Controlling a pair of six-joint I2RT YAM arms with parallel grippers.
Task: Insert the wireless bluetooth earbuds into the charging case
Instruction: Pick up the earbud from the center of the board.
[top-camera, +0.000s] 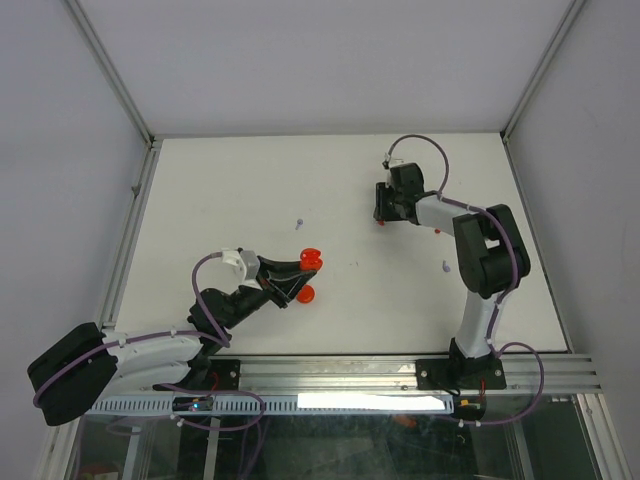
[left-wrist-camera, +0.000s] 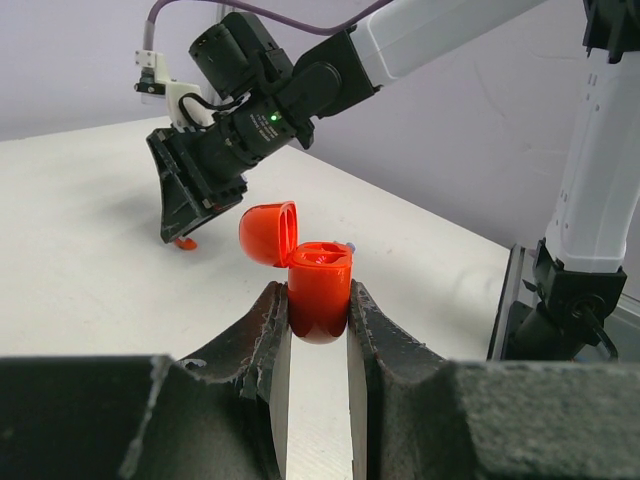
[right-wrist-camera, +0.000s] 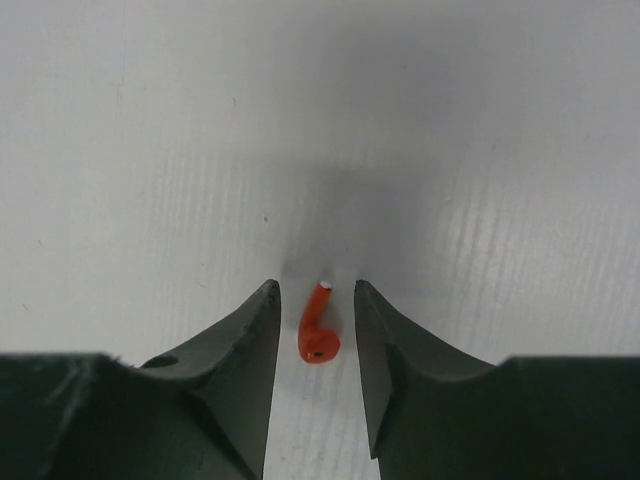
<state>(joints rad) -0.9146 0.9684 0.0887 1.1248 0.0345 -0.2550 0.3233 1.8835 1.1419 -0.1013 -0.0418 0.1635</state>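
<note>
Right wrist view: the right gripper hangs low over the white table, its jaws apart on either side of a red earbud and touching it on neither side. The earbud lies flat between the fingers, stem pointing away from the camera. Across the table, the left gripper is clamped on the red charging case, holding it upright with its hinged lid swung open and back.

A clean pick-up likely calls for keeping the jaws centred and level with the table, so both fingers meet the small piece together and do not flick it sideways. A light squeeze on the bulb end would probably leave the stem free for seating.

Much is unclear. The case's sockets cannot be seen from any view, so which one waits for this earbud is unknown. From above, the right gripper covers the earbud almost entirely. Two pale specks on the table are too small to identify.
</note>
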